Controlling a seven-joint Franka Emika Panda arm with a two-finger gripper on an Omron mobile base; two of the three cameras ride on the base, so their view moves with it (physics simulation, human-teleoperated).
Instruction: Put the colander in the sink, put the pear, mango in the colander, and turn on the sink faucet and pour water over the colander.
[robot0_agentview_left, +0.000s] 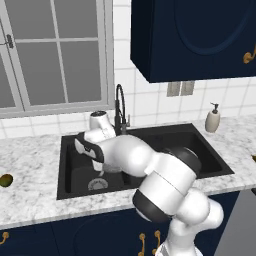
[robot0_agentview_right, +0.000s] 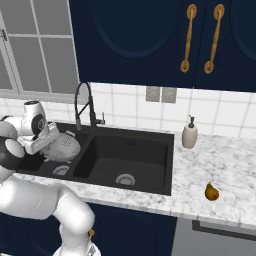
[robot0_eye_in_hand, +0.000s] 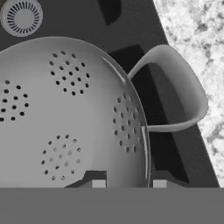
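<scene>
Navy cabinets (robot0_agentview_right: 150, 35) with brass handles (robot0_agentview_right: 187, 37), white tiled wall (robot0_agentview_left: 150, 100), grey-framed window (robot0_agentview_left: 55, 55), marble counter (robot0_agentview_right: 220, 165).

— What's where?
— I see the colander (robot0_agentview_right: 64, 146) in the sink's (robot0_agentview_right: 150, 184) left basin, the faucet (robot0_agentview_right: 85, 107) behind the divider at twelve o'clock.
— And the counter?
— Soap dispenser (robot0_agentview_right: 189, 134) at two o'clock, pear (robot0_agentview_right: 212, 192) at three, mango (robot0_agentview_left: 5, 180) at nine.
</scene>
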